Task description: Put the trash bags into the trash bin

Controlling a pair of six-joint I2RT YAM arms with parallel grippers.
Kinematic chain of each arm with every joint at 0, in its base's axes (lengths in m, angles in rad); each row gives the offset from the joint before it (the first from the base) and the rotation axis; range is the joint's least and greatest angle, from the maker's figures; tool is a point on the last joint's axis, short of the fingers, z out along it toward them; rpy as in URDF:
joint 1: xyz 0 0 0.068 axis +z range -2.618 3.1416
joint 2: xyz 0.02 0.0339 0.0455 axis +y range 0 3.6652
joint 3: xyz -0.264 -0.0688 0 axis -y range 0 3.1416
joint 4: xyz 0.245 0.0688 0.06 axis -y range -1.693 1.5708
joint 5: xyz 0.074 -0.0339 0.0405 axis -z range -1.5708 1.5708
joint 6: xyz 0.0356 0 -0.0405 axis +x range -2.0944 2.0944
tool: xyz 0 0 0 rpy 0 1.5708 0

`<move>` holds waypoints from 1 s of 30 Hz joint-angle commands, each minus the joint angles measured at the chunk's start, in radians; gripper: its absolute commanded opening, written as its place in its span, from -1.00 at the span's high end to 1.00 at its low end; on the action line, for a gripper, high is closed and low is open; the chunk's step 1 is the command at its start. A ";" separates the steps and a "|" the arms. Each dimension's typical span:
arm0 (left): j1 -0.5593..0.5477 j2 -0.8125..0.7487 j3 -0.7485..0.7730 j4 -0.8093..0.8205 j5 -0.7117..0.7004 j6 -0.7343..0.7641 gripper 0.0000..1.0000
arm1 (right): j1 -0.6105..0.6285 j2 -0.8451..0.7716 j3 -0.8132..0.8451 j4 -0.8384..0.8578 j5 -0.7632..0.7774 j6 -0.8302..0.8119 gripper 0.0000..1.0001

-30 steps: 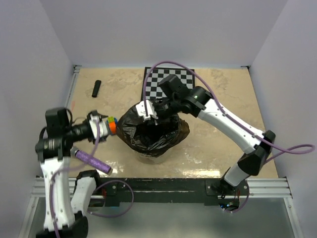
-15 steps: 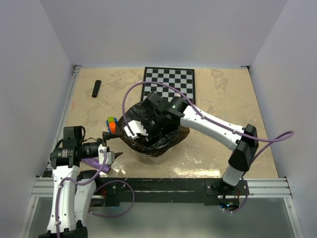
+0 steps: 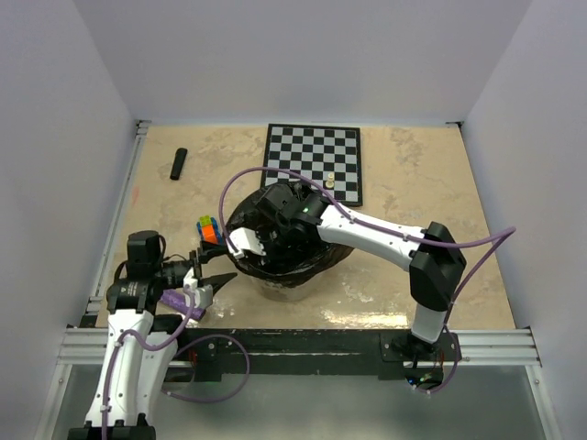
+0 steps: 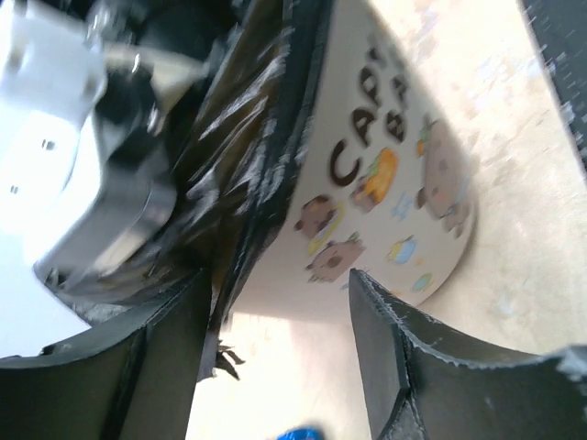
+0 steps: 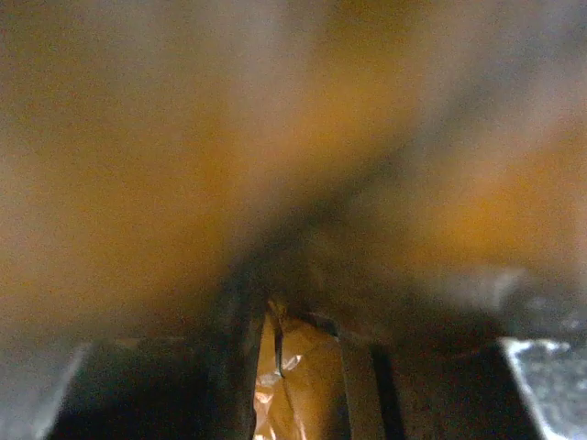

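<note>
Looking down from the top camera, you have bare tan table (image 3: 404, 165) open beyond the bin and along the outer side of the right arm. White walls close the space on the left, right and far sides. Your left gripper (image 3: 215, 267) sits low with its two black fingers spread apart, their tips just short of the near-left wall of the large round cream-beige plastic trash bin (image 4: 385, 220). Just past those fingertips, on the far side, a small multicoloured toy-brick car (image 3: 208, 229) stands close to the bin, so room there is tight. Behind the fingers, under the left wrist, lies a purple textured roll (image 3: 174, 301).

The thin glossy black plastic trash bag (image 3: 303, 261) is wrinkled and shiny. It is draped over the bin's rim and hangs down the outside of the wall, with its mouth open on a dark inside. In the left wrist view its ragged edge runs down the bin just ahead of one left fingertip, while the printed cartoon animals and brown lettering on the bin wall fill the gap between the two fingers.

Your right gripper (image 3: 244, 242) reaches across the bin's mouth to the near-left rim, its white head sunk into the film. The right wrist view is only an amber and dark blur, so you cannot tell whether those fingers are apart or closed.

A short finger-thick black roll (image 3: 178, 163) lies well apart, far beyond the left fingers near the left wall. A black-and-white chessboard (image 3: 314, 163) lies beyond the bin.
</note>
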 commanded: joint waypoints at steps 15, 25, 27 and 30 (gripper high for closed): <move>-0.153 0.099 -0.067 0.269 0.077 -0.113 1.00 | 0.027 -0.097 -0.222 0.322 0.099 0.211 -0.16; -0.161 0.062 -0.027 0.142 -0.049 -0.076 1.00 | 0.025 -0.177 -0.290 0.354 0.120 0.177 -0.37; -0.161 0.081 0.003 0.101 -0.075 -0.042 1.00 | 0.025 -0.218 -0.250 0.354 0.131 0.194 -0.43; -0.161 0.105 0.069 0.049 -0.117 -0.042 1.00 | 0.025 -0.284 -0.181 0.310 0.129 0.217 -0.53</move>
